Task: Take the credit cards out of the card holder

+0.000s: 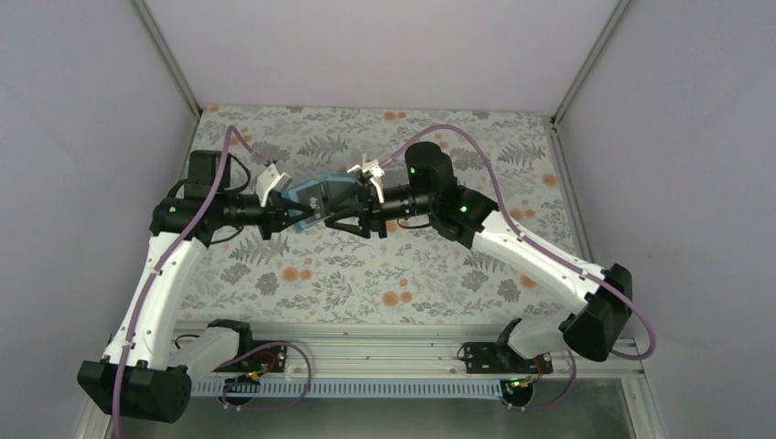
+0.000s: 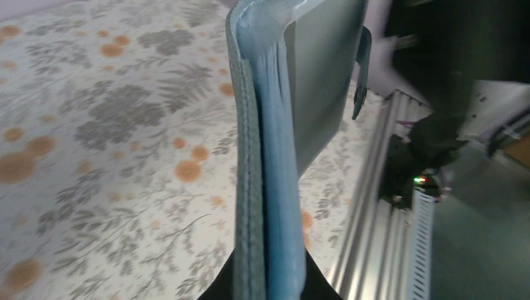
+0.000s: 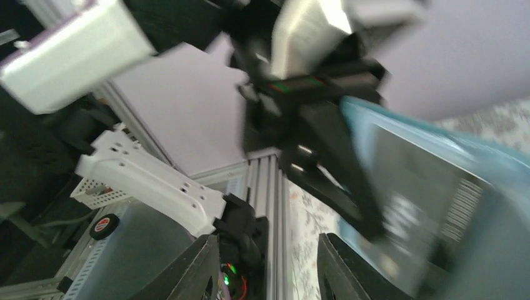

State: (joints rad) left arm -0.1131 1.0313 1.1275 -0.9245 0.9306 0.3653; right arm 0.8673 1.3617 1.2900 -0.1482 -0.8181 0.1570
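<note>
The left gripper (image 1: 285, 212) is clamped on one end of the card holder (image 1: 316, 199), which is held clear above the flowered cloth (image 1: 366, 274) and is edge-on to its own wrist camera. The right gripper (image 3: 269, 256) stands just right of the holder, fingers apart with nothing between them. A black card (image 3: 419, 212) shows in the holder's open face, turned toward that gripper. So the right arm likely draws it out, away from the holder's pinched end.

A cloth (image 1: 366, 274) of grey leaves and orange flowers lies beside an aluminium rail (image 1: 384, 352).
</note>
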